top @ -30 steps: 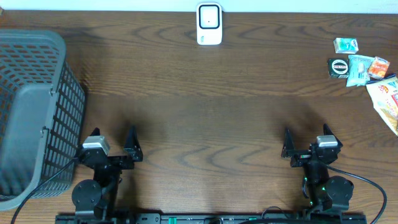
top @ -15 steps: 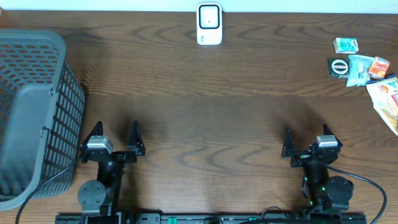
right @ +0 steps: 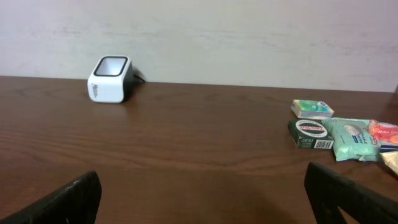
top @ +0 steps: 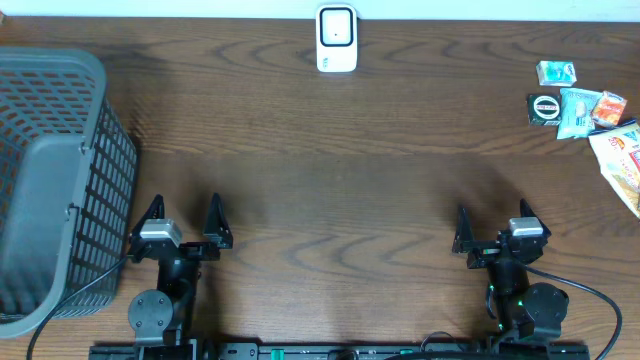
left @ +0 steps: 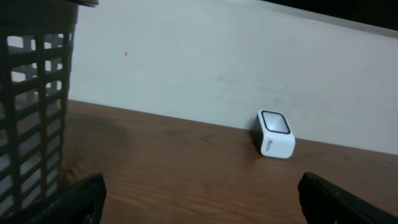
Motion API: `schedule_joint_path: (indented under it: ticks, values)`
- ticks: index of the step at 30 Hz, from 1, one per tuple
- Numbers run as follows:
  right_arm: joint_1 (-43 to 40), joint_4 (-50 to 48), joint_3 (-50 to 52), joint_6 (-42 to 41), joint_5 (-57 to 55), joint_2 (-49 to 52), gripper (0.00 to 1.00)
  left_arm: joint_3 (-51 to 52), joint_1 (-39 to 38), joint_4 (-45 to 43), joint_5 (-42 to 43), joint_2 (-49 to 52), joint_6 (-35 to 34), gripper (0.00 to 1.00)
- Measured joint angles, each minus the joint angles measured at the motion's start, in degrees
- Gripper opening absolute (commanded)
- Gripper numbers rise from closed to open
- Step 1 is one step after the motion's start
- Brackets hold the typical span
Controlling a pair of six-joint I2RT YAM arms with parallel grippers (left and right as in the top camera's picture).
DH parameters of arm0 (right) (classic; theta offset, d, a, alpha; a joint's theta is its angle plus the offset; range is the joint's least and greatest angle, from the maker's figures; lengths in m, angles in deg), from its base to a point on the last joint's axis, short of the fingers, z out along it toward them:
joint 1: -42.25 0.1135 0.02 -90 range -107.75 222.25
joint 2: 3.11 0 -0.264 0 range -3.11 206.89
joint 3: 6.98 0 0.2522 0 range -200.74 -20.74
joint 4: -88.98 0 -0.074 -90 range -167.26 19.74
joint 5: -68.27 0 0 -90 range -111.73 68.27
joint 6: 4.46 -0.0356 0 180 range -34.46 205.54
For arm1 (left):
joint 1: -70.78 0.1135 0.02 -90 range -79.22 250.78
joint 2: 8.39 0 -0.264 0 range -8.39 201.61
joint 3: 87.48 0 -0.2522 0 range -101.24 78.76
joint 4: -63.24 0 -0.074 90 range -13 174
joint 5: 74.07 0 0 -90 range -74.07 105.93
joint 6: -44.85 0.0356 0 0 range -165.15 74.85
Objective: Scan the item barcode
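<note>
Items (top: 575,103) sit clustered at the desk's (top: 330,180) far right edge. Left fingers (top: 217,225) and right fingers (top: 462,235) spread, empty. We judge them light, wrappers slippery; we'd pinch the stiffer-looking green box (top: 544,108) across its short sides.

A dark brown wooden table (top: 330,150) with wavy grain fills nearly the whole overhead view. In both wrist views a plain off-white wall (right: 249,37) rises right behind its far edge. The light is soft and even, leaving only faint, blurry shadows on the wood. A dark band (left: 360,9) crosses the upper right corner of the left wrist view.
</note>
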Motion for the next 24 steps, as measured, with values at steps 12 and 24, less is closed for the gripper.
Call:
schedule_joint_path:
  ticks: [12, 24]
  values:
    - [0.00, 0.02, 0.00, 0.00, -0.02, 0.00, 0.99, 0.00, 1.27, 8.90, -0.13, 0.00, 4.94, 0.98]
    - [0.00, 0.00, 0.00, 0.00, 0.00, 0.00, 0.99, -0.31, 1.27, 9.92, -0.35, 0.00, 10.21, 0.97]
